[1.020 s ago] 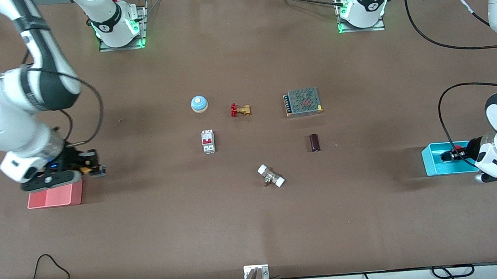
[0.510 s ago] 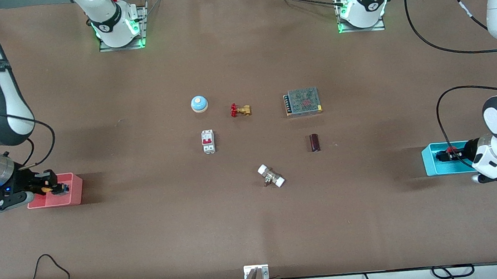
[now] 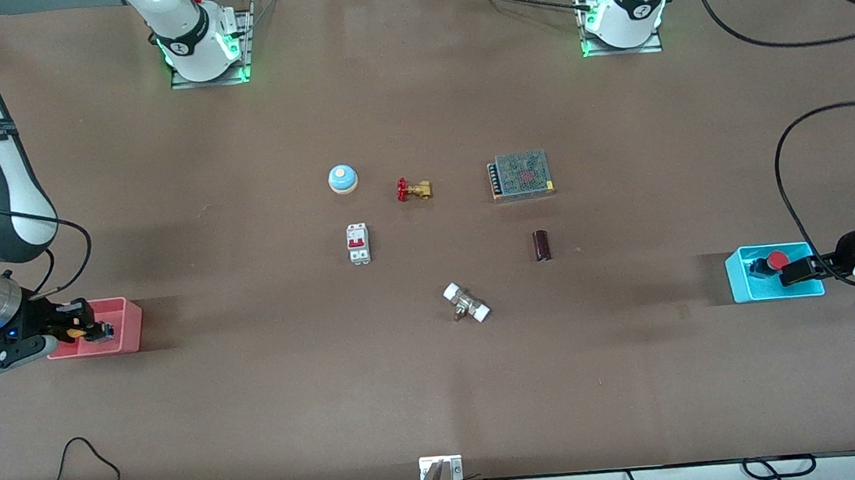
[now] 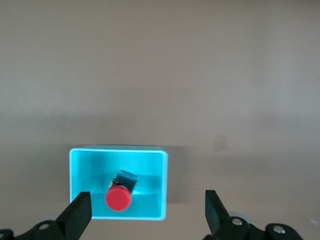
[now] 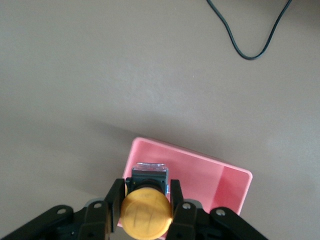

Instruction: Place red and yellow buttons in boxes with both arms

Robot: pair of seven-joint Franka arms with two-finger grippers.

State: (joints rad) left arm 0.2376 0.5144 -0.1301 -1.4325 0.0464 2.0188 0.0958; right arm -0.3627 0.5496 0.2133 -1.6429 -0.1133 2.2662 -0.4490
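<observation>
The red button (image 3: 775, 261) lies loose in the cyan box (image 3: 737, 281) at the left arm's end of the table; it also shows in the left wrist view (image 4: 118, 197) inside the cyan box (image 4: 150, 162). My left gripper (image 3: 798, 272) is open and empty, over the box's edge (image 4: 145, 215). My right gripper (image 3: 83, 329) is shut on the yellow button (image 3: 76, 333) and holds it over the pink-red box (image 3: 123, 336) at the right arm's end. In the right wrist view the yellow button (image 5: 147, 211) sits between the fingers (image 5: 112, 200) above the pink box (image 5: 215, 175).
Mid-table lie a blue dome bell (image 3: 342, 178), a brass valve with a red handle (image 3: 413, 189), a white circuit breaker (image 3: 358, 243), a meshed power supply (image 3: 521, 175), a dark cylinder (image 3: 542, 245) and a white-ended fitting (image 3: 466, 303).
My left gripper let go of the red button in the cyan box and drew back. My right gripper carried the yellow button over the pink box and has held there.
</observation>
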